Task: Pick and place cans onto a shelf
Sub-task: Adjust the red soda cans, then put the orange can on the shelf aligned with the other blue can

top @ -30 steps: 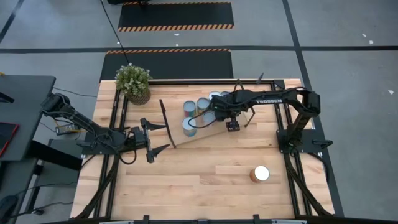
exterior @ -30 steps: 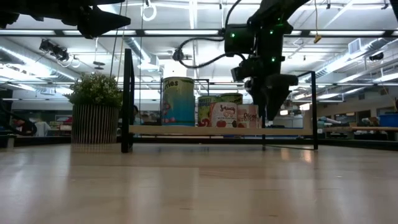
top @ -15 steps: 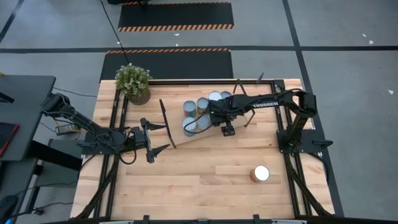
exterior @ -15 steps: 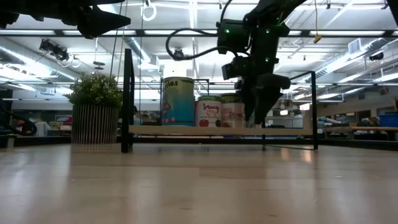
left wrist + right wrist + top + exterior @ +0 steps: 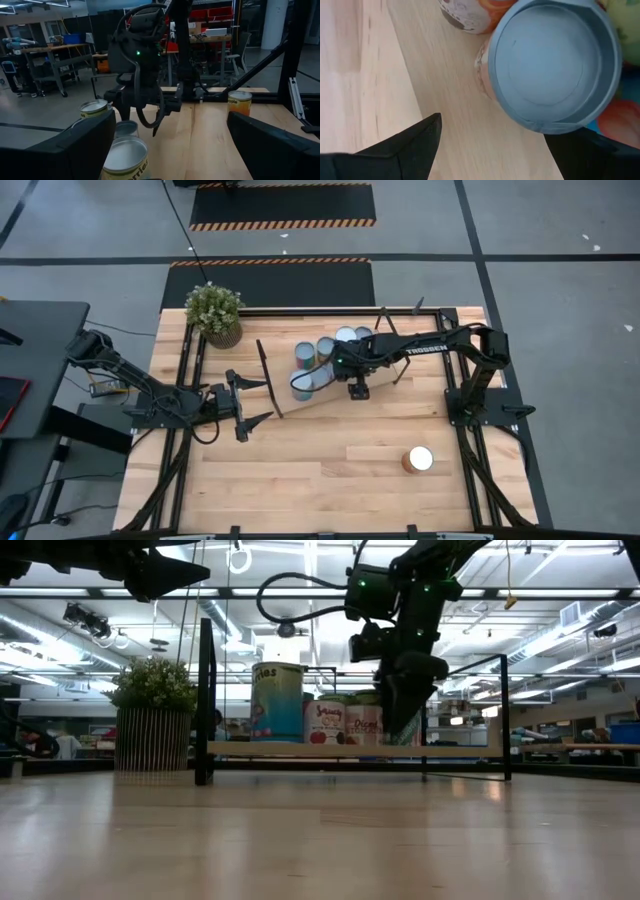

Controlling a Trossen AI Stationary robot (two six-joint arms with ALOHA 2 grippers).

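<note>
Over the flat light-wood shelf with thin black end frames (image 5: 330, 392), the dark right gripper (image 5: 487, 145), fingers spread wide and holding nothing, with a pale blue-topped tin can (image 5: 552, 65) just ahead between them. On that shelf, a tight cluster of silvery-blue-topped cylindrical cans (image 5: 322, 355), upright and touching one another, toward its left end (image 5: 330, 720). Well apart, near the right front of the wooden bench (image 5: 300, 470), one white-topped can with orange-brown side (image 5: 419, 460), standing alone. Left of the shelf, the dark left gripper (image 5: 250, 406), fingers wide open and empty, hanging above the bench. At the back left corner, a potted green plant (image 5: 215, 313).
</note>
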